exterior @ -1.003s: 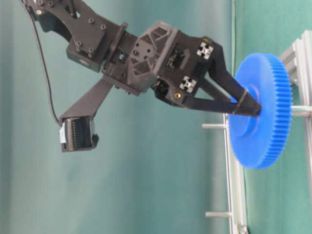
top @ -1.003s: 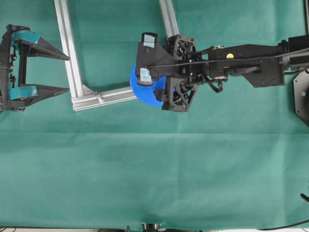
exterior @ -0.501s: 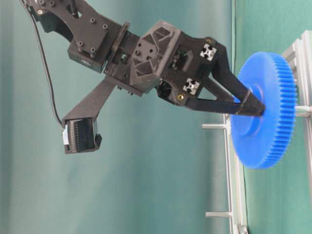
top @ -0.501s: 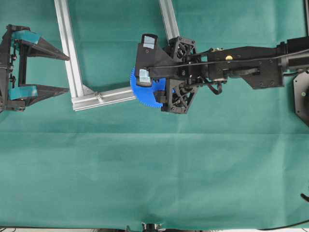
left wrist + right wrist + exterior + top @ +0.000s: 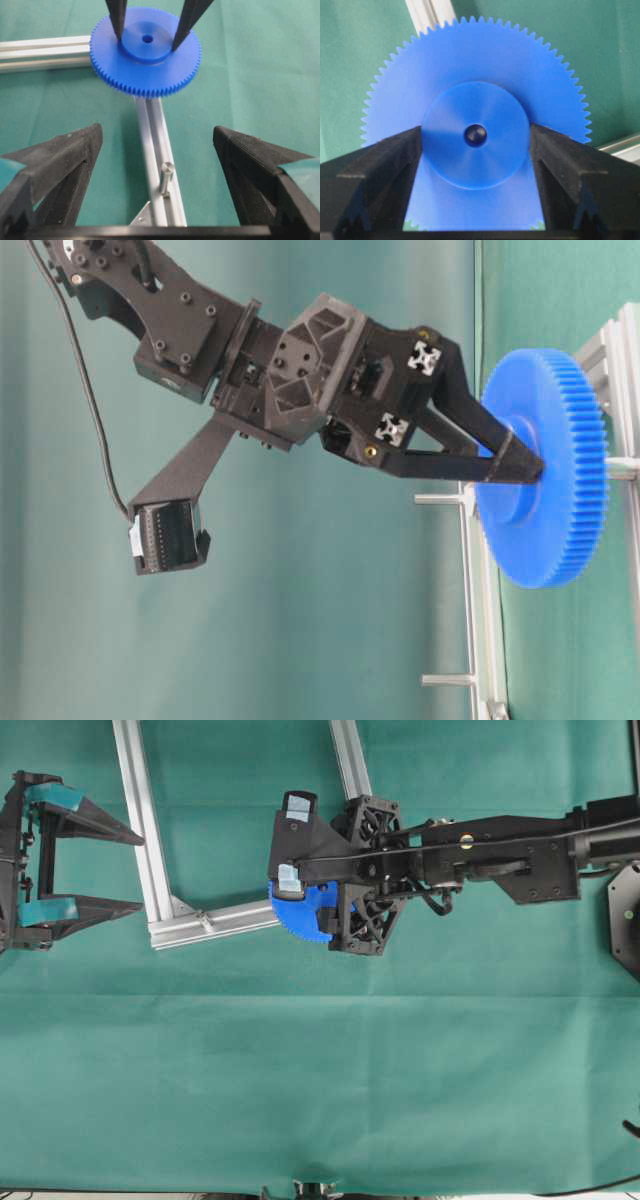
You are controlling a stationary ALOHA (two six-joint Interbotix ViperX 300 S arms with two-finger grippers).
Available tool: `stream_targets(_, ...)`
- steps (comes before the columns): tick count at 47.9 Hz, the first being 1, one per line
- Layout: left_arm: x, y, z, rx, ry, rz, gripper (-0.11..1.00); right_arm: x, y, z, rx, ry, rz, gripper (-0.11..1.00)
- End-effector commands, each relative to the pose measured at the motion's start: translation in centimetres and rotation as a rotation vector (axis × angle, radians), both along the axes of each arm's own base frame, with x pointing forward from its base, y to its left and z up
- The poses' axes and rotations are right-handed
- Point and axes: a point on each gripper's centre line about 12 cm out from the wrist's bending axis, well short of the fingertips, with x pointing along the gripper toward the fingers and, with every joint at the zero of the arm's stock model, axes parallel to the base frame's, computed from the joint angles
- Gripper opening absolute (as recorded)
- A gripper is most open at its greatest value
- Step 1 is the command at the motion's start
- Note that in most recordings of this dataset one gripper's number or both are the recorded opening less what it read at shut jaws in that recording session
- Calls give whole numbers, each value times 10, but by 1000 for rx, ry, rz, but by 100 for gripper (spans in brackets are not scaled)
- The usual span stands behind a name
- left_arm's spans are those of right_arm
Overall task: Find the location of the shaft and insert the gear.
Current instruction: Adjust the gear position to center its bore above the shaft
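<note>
Green cloth covers the whole tabletop point(image 5: 300, 1070). On it, the right claw point(image 5: 476, 136) pinches the round hub in the middle of the gear point(image 5: 475, 115), one black finger on each side. The gear is big, flat and bright blue, with small teeth all around its edge. From the side it sits just over the silver metal frame point(image 5: 145, 830), at the far end of the bar. In the right wrist view something dark and round shows inside the gear's small middle hole, but it is too dark to tell what it is. From above, the right claw and arm hide most of the gear, and only a blue edge peeks out. A small silver shaft point(image 5: 166, 178) stands up from the bar closer to the left side, well apart from the gear. The left claw point(image 5: 100, 870) sits at the left edge of the tabletop, spread wide with nothing in it, pointing toward the frame.
</note>
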Motion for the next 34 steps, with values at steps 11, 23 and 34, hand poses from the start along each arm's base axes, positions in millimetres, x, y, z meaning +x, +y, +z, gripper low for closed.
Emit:
stream_targets(11,4,0,9,-4,-28,2,97,-1,0,-8,5,12,-4,69)
stream_targets(23,4,0,9,-5,-26,1,97,-6,-1,-22,10,6,-6,69)
stream_targets(34,5,0,9,-10,-23,2,97,-12,-5,-30,17,14,-17,69)
